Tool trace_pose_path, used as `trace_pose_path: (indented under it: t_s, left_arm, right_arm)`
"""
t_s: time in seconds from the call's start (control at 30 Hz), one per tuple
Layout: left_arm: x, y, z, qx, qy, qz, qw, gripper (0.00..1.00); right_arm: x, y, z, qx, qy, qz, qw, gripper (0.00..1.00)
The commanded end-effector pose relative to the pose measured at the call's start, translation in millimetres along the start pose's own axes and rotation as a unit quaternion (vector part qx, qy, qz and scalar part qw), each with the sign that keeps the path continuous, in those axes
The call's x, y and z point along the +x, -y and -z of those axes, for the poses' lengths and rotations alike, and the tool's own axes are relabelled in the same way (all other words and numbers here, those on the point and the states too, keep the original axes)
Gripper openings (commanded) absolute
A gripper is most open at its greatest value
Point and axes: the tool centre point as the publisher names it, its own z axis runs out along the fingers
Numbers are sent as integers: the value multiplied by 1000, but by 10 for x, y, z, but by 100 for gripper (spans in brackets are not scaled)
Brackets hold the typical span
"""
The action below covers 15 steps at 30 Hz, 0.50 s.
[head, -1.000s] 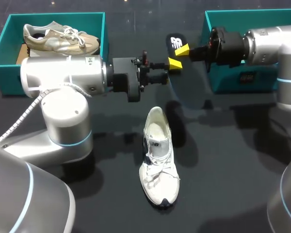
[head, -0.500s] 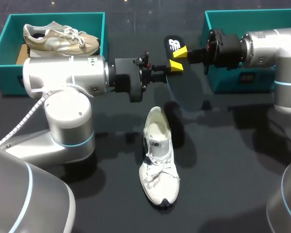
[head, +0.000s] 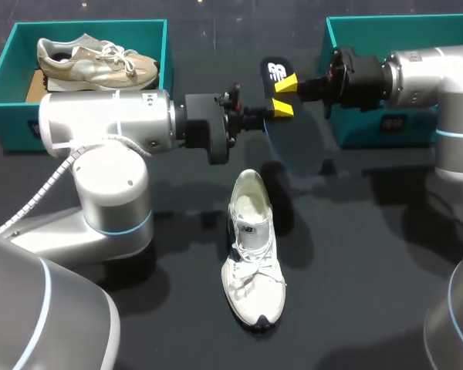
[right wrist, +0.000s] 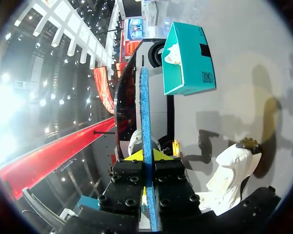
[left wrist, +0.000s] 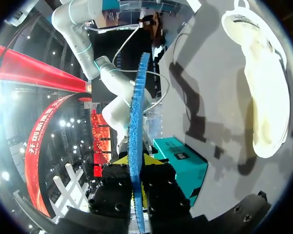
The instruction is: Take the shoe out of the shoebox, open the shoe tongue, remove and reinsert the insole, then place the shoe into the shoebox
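Note:
A dark insole (head: 276, 71) with a blue edge hangs in the air above the table's back middle, held from both sides. My left gripper (head: 280, 108) is shut on it; in the left wrist view the insole's blue edge (left wrist: 135, 126) runs out from between the yellow tips of that gripper (left wrist: 136, 160). My right gripper (head: 287, 81) is shut on it too, and the right wrist view shows the insole (right wrist: 145, 126) pinched in that gripper (right wrist: 146, 155). The white shoe (head: 252, 247) lies on the table below, toe toward the front, with its opening facing up.
A teal shoebox (head: 89, 25) at the back left holds a beige shoe (head: 96, 62). A second teal shoebox (head: 386, 127) stands at the back right, behind my right wrist. The table around the white shoe (left wrist: 263, 92) (right wrist: 229, 180) is dark and bare.
My left gripper has closed onto the insole and shifted a little to the right. The right gripper, holding the insole, moved slightly left and then stayed put.

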Motion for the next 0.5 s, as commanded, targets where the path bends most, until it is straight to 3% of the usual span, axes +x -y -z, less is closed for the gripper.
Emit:
trace_pose_path:
  t_s: [0.03, 0.23, 0.27, 0.3, 0.33, 0.5]
  left_arm:
    - [-3, -1, -40, -1, -3, -2, 1000, 0]
    - [0, 5, -27, -1, -3, -4, 1000, 0]
    - [-2, 9, -15, -1, -3, -4, 1000, 0]
    - [-6, 15, 5, -1, -4, -5, 1000, 0]
    - [-10, 21, 27, 0, -4, -6, 1000, 0]
    - [-19, 45, 242, -3, -10, -12, 1000, 0]
  right_arm:
    - [6, 16, -8, -1, 2, -1, 1000, 0]
    - [2, 25, -12, -4, -4, 1, 1000, 0]
    - [3, 30, -9, -4, -5, 1, 1000, 36]
    - [7, 37, -3, -5, -7, 3, 1000, 84]
    - [12, 46, 5, -7, -10, 6, 1000, 100]
    - [33, 125, 70, 1, -11, 13, 1000, 100]
